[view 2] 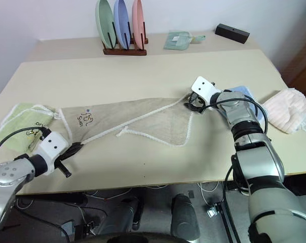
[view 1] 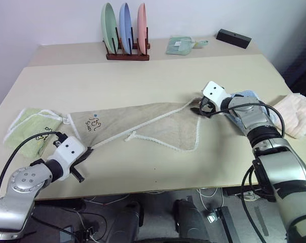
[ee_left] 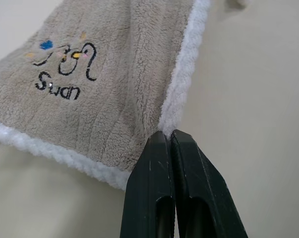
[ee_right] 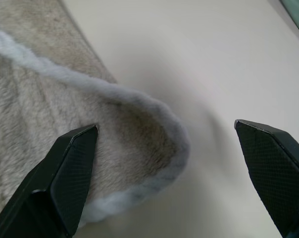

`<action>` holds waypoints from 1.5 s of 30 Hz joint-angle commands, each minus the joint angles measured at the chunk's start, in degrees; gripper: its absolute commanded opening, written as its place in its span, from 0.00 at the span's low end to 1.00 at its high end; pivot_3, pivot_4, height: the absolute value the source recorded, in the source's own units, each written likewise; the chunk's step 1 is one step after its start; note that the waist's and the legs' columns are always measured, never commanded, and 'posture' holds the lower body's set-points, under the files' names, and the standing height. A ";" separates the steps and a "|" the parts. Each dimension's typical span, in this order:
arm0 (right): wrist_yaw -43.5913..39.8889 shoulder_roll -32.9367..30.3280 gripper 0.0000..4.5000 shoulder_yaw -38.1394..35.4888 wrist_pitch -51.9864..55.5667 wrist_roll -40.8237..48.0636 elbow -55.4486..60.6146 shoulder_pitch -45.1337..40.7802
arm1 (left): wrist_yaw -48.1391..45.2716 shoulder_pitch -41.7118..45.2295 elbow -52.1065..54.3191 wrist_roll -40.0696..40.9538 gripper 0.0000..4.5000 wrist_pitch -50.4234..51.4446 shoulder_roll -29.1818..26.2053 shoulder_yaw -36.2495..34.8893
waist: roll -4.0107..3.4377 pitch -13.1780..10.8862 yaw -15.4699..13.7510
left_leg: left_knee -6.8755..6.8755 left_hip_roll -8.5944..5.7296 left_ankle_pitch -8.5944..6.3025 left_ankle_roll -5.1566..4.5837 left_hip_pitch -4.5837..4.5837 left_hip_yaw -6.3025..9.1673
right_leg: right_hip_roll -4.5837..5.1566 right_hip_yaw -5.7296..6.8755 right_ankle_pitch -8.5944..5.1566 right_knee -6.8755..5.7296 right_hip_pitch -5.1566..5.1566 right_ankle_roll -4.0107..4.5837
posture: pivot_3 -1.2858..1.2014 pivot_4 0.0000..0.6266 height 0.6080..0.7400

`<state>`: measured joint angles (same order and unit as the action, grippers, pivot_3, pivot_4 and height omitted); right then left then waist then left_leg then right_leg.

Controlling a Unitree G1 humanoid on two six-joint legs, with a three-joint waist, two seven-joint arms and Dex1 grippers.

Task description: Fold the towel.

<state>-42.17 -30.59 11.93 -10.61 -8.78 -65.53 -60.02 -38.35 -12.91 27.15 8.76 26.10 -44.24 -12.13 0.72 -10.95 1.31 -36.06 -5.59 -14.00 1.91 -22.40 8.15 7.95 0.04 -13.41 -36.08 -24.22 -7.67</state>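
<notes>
— Where's your towel [view 1: 143, 124]?
— Flat on the counter [view 1: 158, 76]. Your left fingers [ee_left: 165, 163] pinch its near corner; the right gripper [ee_right: 164, 173], fingers wide, straddles the far corner. Close there next, I'd say.

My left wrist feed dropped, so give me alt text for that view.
The left gripper, fingers shut, pinches a white-edged corner of the beige towel printed "Swan", lying on the pale table.

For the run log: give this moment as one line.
left gripper: shut on towel corner | right gripper: open at far corner | towel: flat on table, folded over
</notes>
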 commanded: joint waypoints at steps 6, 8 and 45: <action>-0.85 0.22 0.18 -1.84 -2.86 -0.30 -3.11 -2.95 | 0.44 -1.30 2.77 0.55 0.00 0.99 0.69 -1.40 | -0.02 -0.01 -0.05 | 0.01 0.28 0.01 0.05 0.00 -0.10 | -0.28 -0.03 0.12 0.01 -0.08 0.19 | 0.52 0.24 0.98; -0.83 -0.13 0.01 -2.05 -3.66 -0.34 -2.56 -2.93 | 0.39 -1.41 2.78 0.48 0.00 1.01 0.60 -1.49 | -0.03 -0.01 0.07 | 0.02 0.32 0.01 0.06 0.00 -0.15 | -0.31 -0.05 0.14 0.00 -0.12 0.23 | 0.52 0.24 0.98; -34.55 -27.19 0.01 -14.43 28.68 30.05 67.59 30.94 | -9.95 1.93 2.38 20.24 0.00 10.55 -6.36 -25.62 | -0.12 -0.20 0.11 | -0.12 0.55 -0.16 0.12 -0.14 -0.42 | -0.34 -0.06 0.37 -0.02 -0.44 0.31 | 0.52 0.24 0.98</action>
<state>-75.11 -56.21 0.44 14.92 18.13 -2.41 -29.79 -47.42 -10.28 26.42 26.50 34.12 -49.54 -33.57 0.60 -11.15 1.42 -36.19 -5.03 -14.17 2.02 -22.45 7.70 7.61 -0.01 -13.05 -36.08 -24.57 -7.36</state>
